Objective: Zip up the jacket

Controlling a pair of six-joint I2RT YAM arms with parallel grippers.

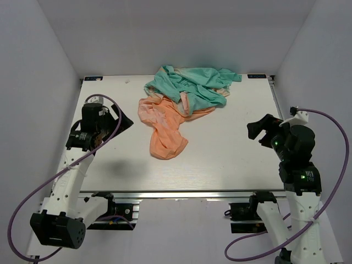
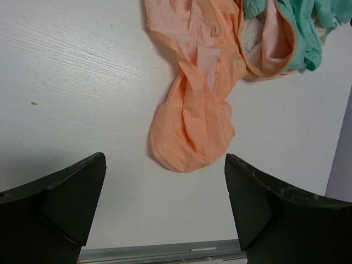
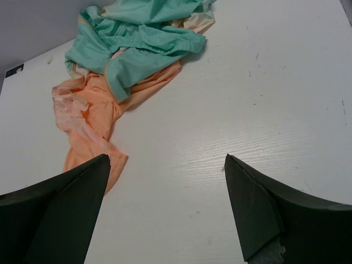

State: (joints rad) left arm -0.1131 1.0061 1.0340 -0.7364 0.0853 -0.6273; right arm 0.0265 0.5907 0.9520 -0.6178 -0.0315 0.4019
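From my station I see the jacket (image 1: 179,104) crumpled in a heap on the white bench (image 1: 236,154), toward the far edge and about midway across. Its teal-green part is bunched nearest the far edge, and its peach-orange part trails toward me and ends in a rounded lobe. A zipper cannot be picked out among the folds. Small dark tags (image 1: 91,78) sit at the bench's far corners; one shows in the right wrist view (image 3: 15,70), but whatever is printed on it is too small for me to read. The left fingers (image 2: 71,192) stand well apart and hold nothing, hanging over bare bench with the orange lobe just beyond them. The right fingers (image 3: 264,203) are likewise spread wide and hold nothing, with the jacket off to their far left.
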